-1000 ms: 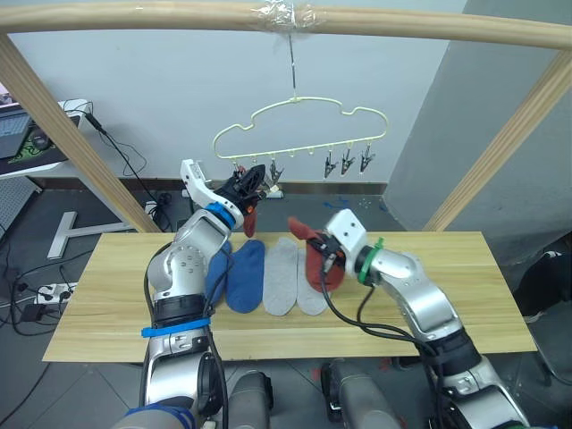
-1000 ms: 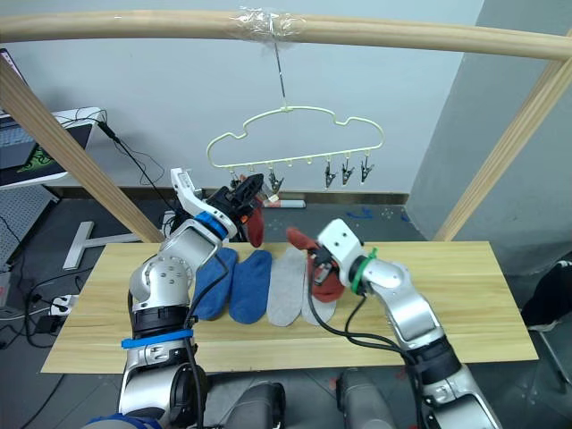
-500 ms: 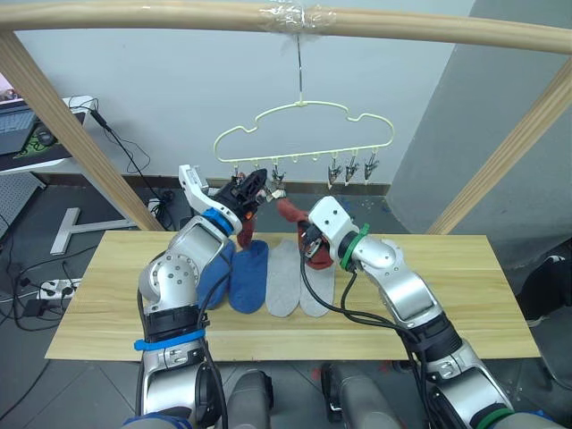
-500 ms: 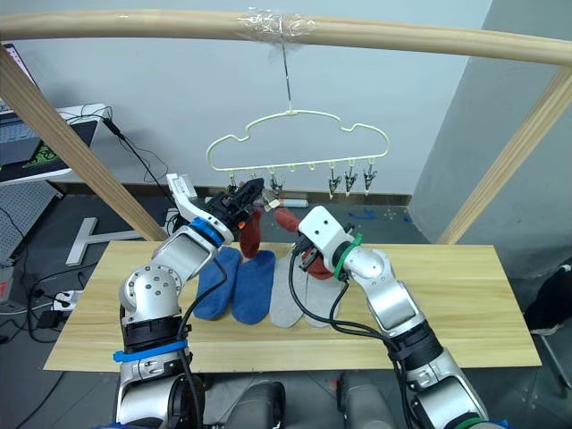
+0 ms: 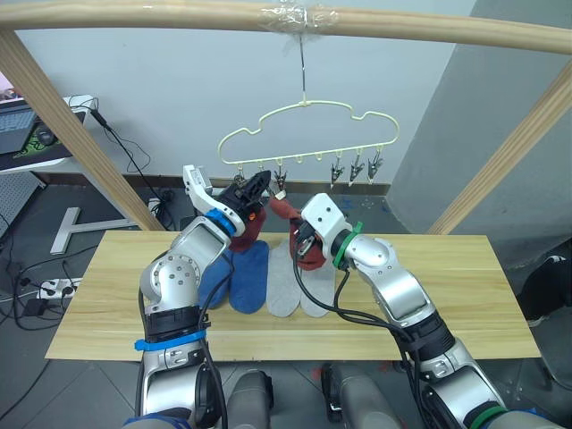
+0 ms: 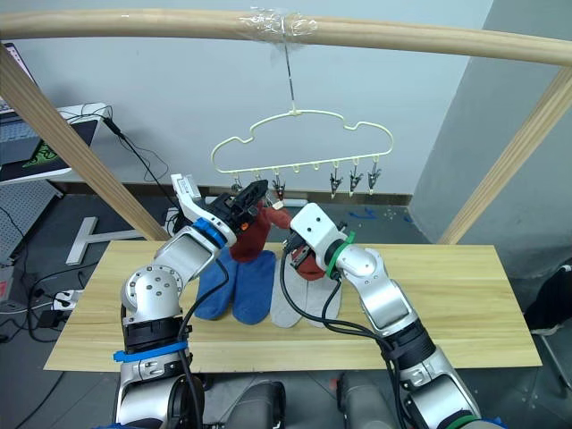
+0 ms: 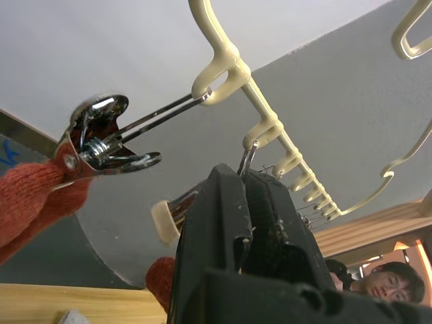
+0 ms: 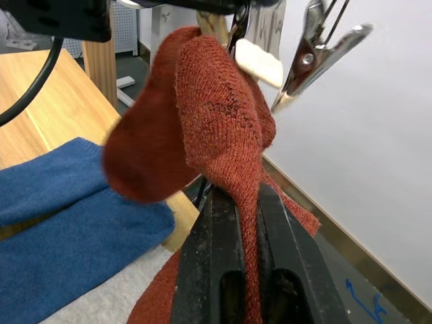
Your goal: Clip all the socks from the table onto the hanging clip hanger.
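In the left eye view, the clip hanger [image 5: 308, 134] hangs above the table [image 5: 465, 295]; two blue socks [image 5: 239, 273] and two grey socks [image 5: 295, 281] lie on it. In the left wrist view, the left gripper [image 7: 246, 185] pinches a clip [image 7: 244, 162]. In the right wrist view, the right gripper [image 8: 246, 202] pinches a red sock [image 8: 216, 121]

The right tool [image 6: 295, 253] has carried its rust red sock [image 6: 308, 262] up beside the left tool [image 6: 251, 195].
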